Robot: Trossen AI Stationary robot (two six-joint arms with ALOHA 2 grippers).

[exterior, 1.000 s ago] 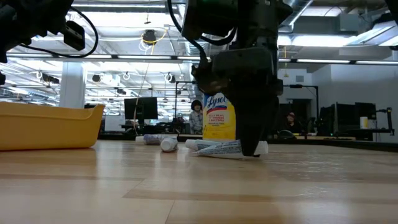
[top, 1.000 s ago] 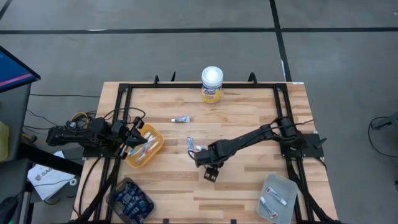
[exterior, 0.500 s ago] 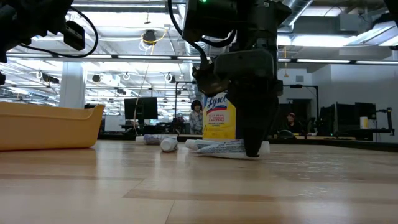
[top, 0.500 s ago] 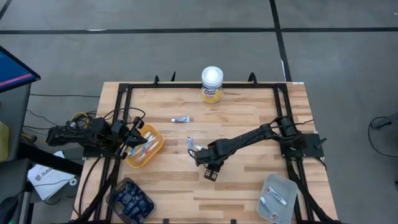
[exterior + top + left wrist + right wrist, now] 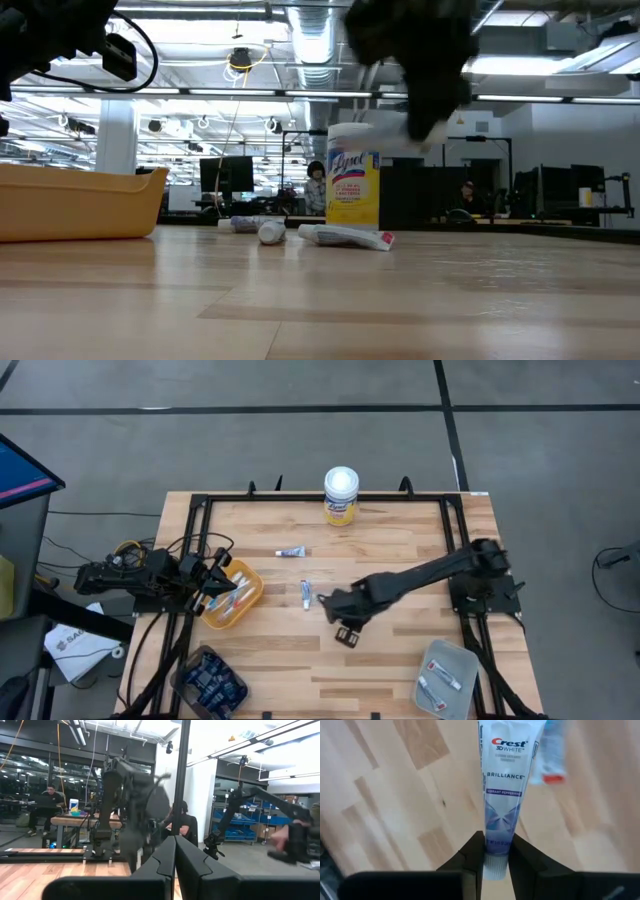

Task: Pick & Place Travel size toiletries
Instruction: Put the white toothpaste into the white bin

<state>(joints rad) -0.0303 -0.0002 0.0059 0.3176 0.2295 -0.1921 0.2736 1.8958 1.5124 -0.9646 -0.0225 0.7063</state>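
— What have you got?

— My right gripper (image 5: 496, 851) is clamped on a small Crest toothpaste tube (image 5: 502, 785), pinching it at the cap end. It's glossy white plastic, flat and tapering, with a purple band near the cap. In the low view it hangs lifted off the table, in front of the yellow Lysol canister (image 5: 341, 496).

— And the surface under it?

— A butcher-block table (image 5: 400, 550), pale planks with visible grain, framed by black rails at the edges. Nearer me than the canister lies a second small tube (image 5: 306, 593), and another tube (image 5: 292, 552) lies between that one and the canister. Open wood lies around my gripper, except for the second tube close by.

— The bins?

— A round-cornered yellow plastic bin (image 5: 233, 596) sits well to the canister's left and nearer me, holding toothbrushes. A grey tray (image 5: 446, 676) with tubes in it lies to the canister's right at the near edge, a dark bin (image 5: 209, 681) at the near-left corner.

— Your other arm?

— My left gripper (image 5: 174, 865) waits just beside the yellow bin, fingers pressed together with nothing between them.
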